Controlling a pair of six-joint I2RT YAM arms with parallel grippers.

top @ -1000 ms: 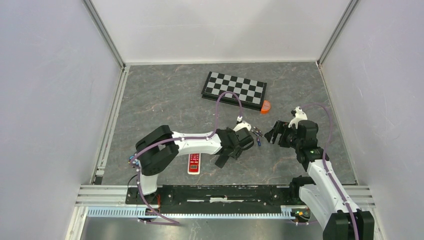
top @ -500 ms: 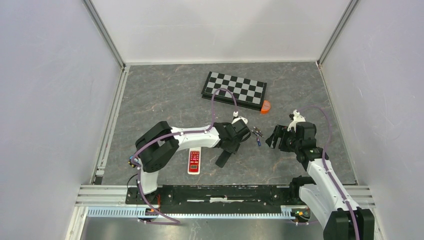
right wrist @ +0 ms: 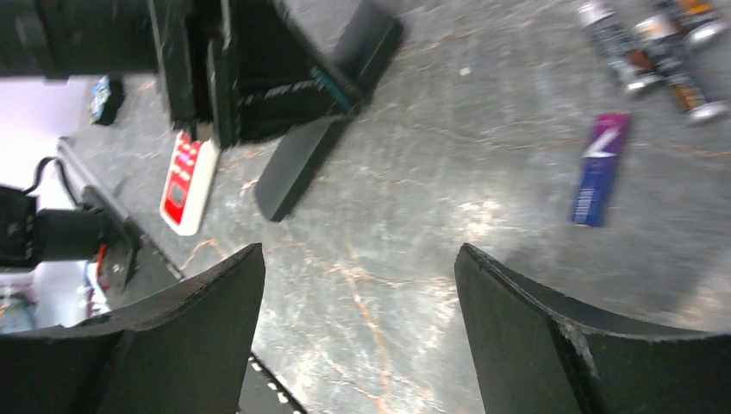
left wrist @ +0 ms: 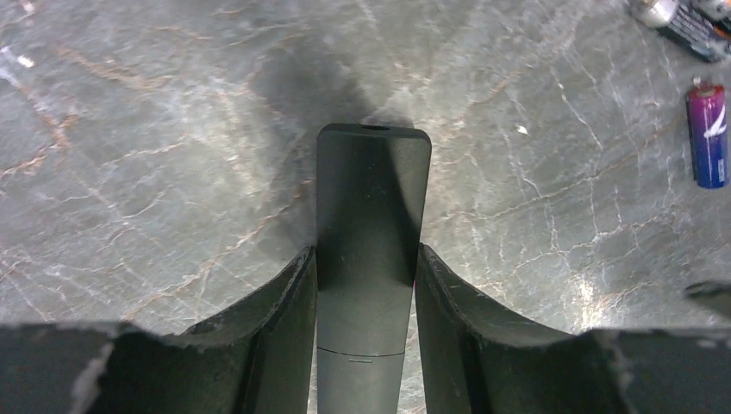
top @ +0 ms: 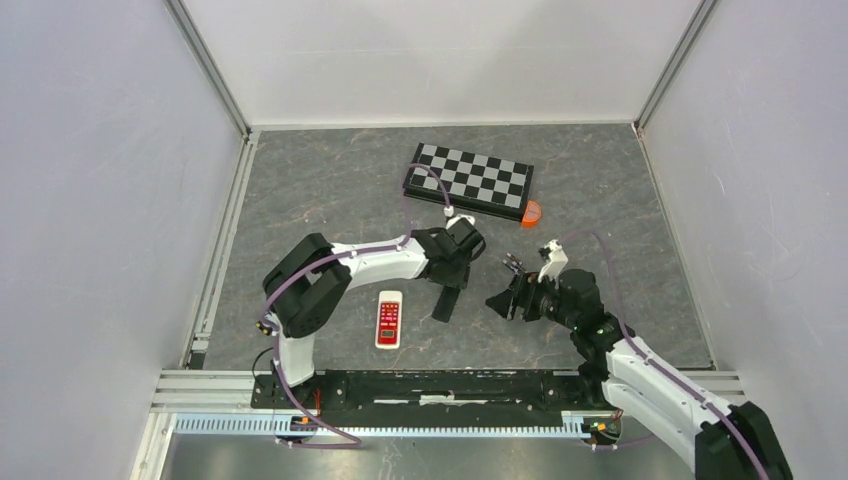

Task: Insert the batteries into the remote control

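Note:
My left gripper [left wrist: 366, 259] is shut on the black remote control [left wrist: 372, 194], whose smooth back faces the camera; both fingers press its sides. In the top view that remote [top: 445, 300] slants toward the near edge from the left gripper [top: 449, 277]. The batteries lie loose on the table: a purple one [left wrist: 707, 134] and a few dark ones [left wrist: 690, 15] further back. My right gripper [right wrist: 358, 293] is open and holds nothing. It hovers just near-side of the purple battery [right wrist: 599, 168] and the dark batteries [right wrist: 642, 47]. From above, the batteries [top: 514, 265] lie between the two grippers.
A white-and-red remote [top: 388, 318] lies left of the black one, near the front rail [top: 430, 385]. A folded chessboard [top: 468, 180] and a small orange piece [top: 531, 213] sit at the back. White walls enclose the table on three sides.
My left gripper closed on the black remote and moved slightly toward the back with it. The right arm swung left and nearer, coming down beside the batteries.

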